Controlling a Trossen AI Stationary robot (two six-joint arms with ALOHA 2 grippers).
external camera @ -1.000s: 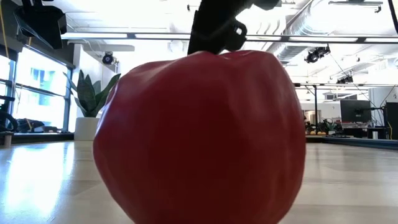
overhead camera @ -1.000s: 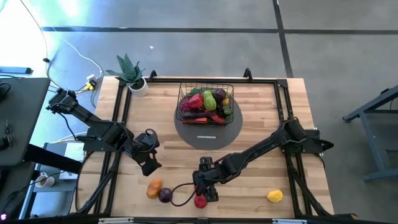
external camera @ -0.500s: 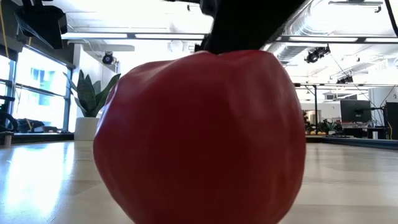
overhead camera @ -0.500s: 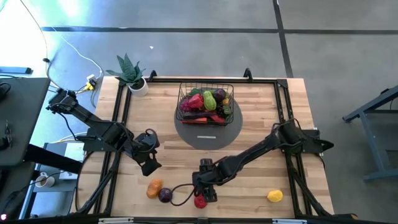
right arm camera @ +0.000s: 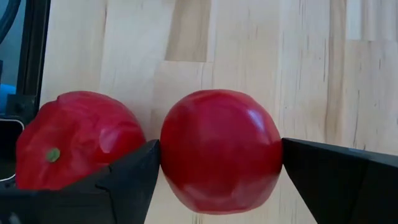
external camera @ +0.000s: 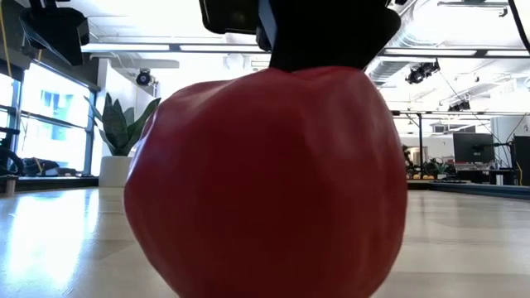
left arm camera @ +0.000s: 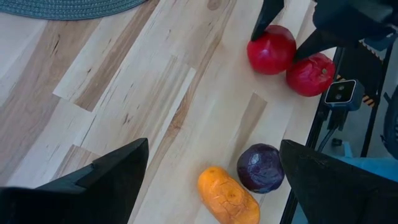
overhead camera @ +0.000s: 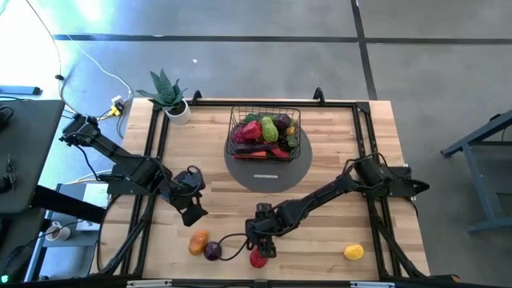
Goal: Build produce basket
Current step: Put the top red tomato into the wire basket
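The black wire basket point(overhead camera: 265, 128) stands on a grey round mat at the table's far middle, filled with red, green and purple produce. Two red fruits lie side by side at the near edge: a smooth round one point(right arm camera: 217, 134) point(left arm camera: 272, 50) and a wrinkled one point(right arm camera: 74, 146) point(left arm camera: 310, 74) point(external camera: 265, 182). My right gripper point(right arm camera: 221, 148) point(overhead camera: 261, 240) is open and points down, with one finger on each side of the smooth one. An orange fruit point(left arm camera: 227, 196) and a purple one point(left arm camera: 261, 168) lie to their left. My left gripper point(left arm camera: 214, 146) point(overhead camera: 193, 210) hovers open. My right gripper comes from above, pointing down, with its fingers point(right arm camera: 134, 177) close against both sides of the smooth red fruit point(right arm camera: 171, 146). Whether the pads touch it I cannot tell. The fruit rests on the table beside the wrinkled red one.
A yellow fruit point(overhead camera: 353, 252) lies near the table's near right corner. A spiky potted plant point(overhead camera: 170, 98) stands at the far left corner. A dark cable point(overhead camera: 230, 242) curls between the purple fruit and the red ones. Bare wood lies between mat and near edge.
My right gripper has shifted a little toward the table's left and come down around the smooth red fruit; in the low view it looms larger behind the wrinkled red fruit. No fruit has moved.
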